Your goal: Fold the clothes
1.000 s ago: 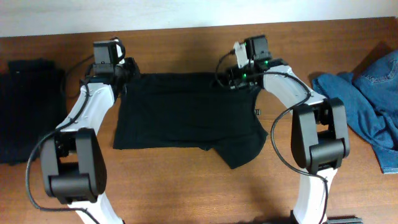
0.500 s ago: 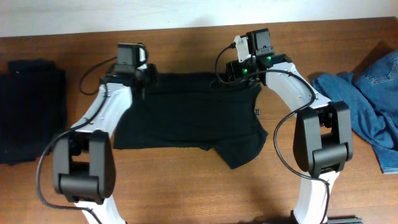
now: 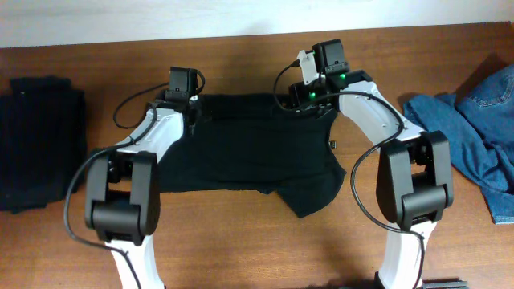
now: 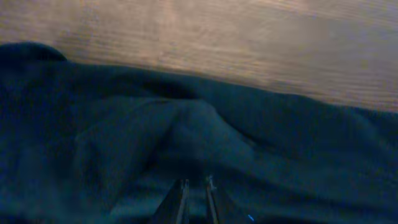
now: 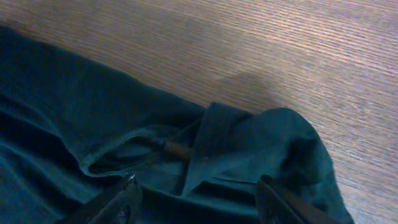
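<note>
Left gripper [image 4: 196,182]: fingers almost together with a thin slit between them, holding nothing, just over the garment [image 3: 249,148] near its far left corner. Right gripper [image 5: 198,183]: fingers spread wide, holding nothing, poised over the far right corner, where a hem curls back on itself. Garment: black, lying mostly flat at the middle of the table [image 3: 241,241], long axis left to right, parallel to the far edge. Its body extends from both grippers toward the near edge, and each arm is nearest its own corner. Judgement: a fold would carry the far hem toward the near edge, and the right gripper must close first. Jeans [image 3: 474,128] at the right edge and a dark pile [image 3: 40,136] at the left edge lie well apart.
</note>
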Robot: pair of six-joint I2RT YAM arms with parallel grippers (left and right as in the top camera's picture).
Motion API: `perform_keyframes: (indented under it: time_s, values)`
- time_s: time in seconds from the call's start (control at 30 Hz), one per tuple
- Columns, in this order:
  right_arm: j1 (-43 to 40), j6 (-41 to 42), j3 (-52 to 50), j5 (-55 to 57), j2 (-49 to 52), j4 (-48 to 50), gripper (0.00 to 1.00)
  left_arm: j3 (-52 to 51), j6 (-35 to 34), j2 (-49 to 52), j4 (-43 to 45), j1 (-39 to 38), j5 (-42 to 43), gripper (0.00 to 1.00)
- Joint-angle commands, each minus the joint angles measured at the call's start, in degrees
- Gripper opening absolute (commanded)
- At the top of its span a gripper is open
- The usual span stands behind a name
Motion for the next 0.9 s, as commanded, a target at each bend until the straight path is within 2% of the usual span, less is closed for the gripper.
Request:
perform_keyframes:
  time_s: [0.0,0.17,0.3,0.37,0.7,0.87]
  values:
    - [0.55,-0.11,0.81,-0.04,-1.46,-0.07,0.65,0.79,0.72,2.84,1.29,0.17,-1.44,0.11]
    - [0.83,-0.04,0.68,-0.07,-1.4,-0.48,0.65,0.79,0.72,3.19,2.03,0.17,-1.44,0.11]
    - [1.64,1.53,0.63,0.46,-1.22,-1.16,0.59,0.79,0.72,3.19,2.62,0.2,-1.44,0.11]
    - [2.14,3.41,0.63,3.1,-0.96,-1.11,0.56,0.79,0.72,3.19,2.67,0.17,-1.44,0.11]
    - [4.68,6.21,0.61,14.32,2.43,0.13,0.56,0.79,0.72,3.19,2.58,0.2,-1.44,0.11]
    - [4.61,9.53,0.59,15.06,2.62,0.66,0.47,0.79,0.72,3.19,2.4,0.2,-1.44,0.11]
